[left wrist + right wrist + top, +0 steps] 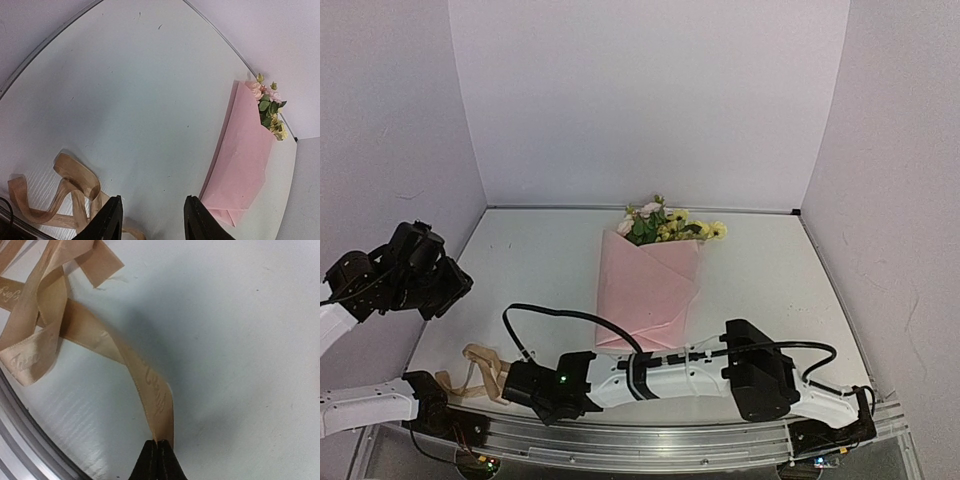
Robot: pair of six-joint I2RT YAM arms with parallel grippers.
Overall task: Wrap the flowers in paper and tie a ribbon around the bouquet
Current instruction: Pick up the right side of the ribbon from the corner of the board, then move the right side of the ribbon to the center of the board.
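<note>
One table (pixel 540 270): pale and bare; the bouquet (pixel 655 275) lies middle-back, the ribbon (pixel 125 355) at the near-left edge.
bouquet: already wrapped and lying flat, blooms toward the back wall, well apart from both pincers.
paper (pixel 650 295): a pink sheet folded into a cone around the stems, not yet tied.
flowers (pixel 665 225): yellow and pinkish heads with leaves poke out of the cone's wide end.
ribbon: loose tan loops beside the rail (pixel 700 440); one end runs into the right pincer (pixel 159 442).
right pincer: pressed together, pinching the ribbon's end at its very tips.
left pincer (pixel 152 200): spread, holding nothing, hovering above the loops.
step in hand: likely drawing the ribbon free to carry it to the bouquet.
doing it well: lift slowly so the loops unroll rather than knot. The hold is shallow, so a sharp pull could slip it. Keep the strip flat and off the rail.
</note>
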